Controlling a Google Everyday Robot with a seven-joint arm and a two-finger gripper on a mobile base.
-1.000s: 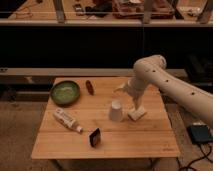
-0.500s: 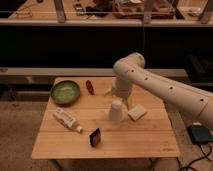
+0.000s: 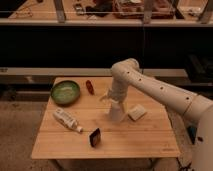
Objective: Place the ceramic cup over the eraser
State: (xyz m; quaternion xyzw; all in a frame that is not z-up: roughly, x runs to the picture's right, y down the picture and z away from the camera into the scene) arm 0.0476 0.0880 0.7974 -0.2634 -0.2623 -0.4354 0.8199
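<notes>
The white ceramic cup (image 3: 116,112) stands on the wooden table (image 3: 140,137), right of centre. My gripper (image 3: 113,98) is directly above the cup, at its top rim, with the arm reaching in from the right. The black eraser (image 3: 94,137) stands near the table's front edge, to the front left of the cup and apart from it.
A green bowl (image 3: 65,92) sits at the back left, with a small dark red object (image 3: 89,86) beside it. A white tube with a label (image 3: 67,120) lies on the left side. A flat whitish pad (image 3: 137,112) lies just right of the cup.
The arm has swung left from beside the whitish pad, and my gripper has come over the cup's top. The cup, the eraser and the other things have not moved.
</notes>
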